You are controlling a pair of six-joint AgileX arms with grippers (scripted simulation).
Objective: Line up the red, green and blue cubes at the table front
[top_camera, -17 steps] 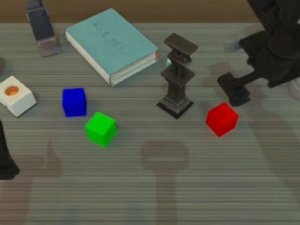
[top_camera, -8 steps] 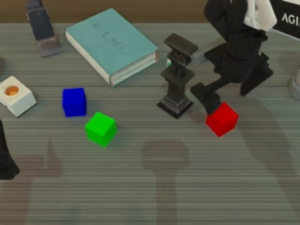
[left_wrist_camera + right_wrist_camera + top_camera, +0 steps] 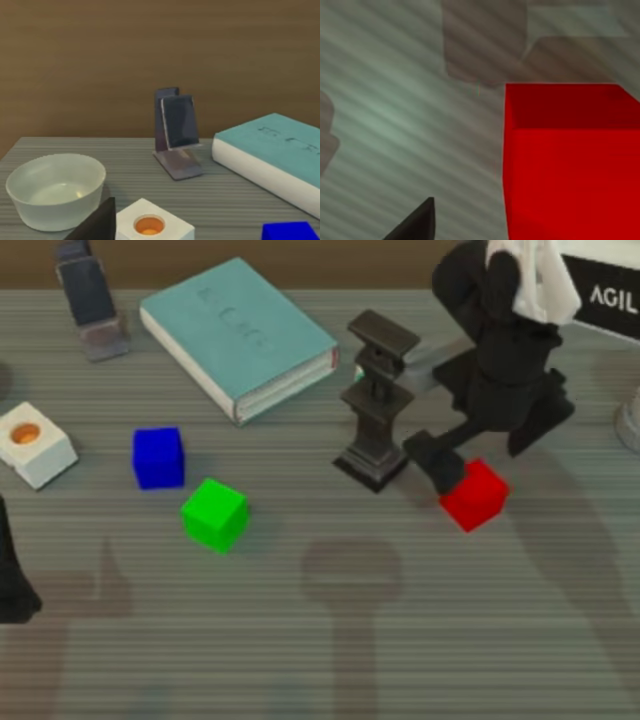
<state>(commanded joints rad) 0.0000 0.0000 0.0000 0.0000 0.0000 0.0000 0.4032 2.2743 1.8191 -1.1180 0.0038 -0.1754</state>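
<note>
On the desk [image 3: 420,640], the right arm reaches in from the far right, its gripper [image 3: 445,465] low at the red cube [image 3: 475,495], a dark finger [image 3: 432,455] just off the cube's left top edge; how wide it stands I cannot tell. Left arm sits parked at the left edge. Book [image 3: 238,335] lies at the back. Blue cube [image 3: 158,457] and green cube [image 3: 214,513] sit close together at left, well apart from red.
</note>
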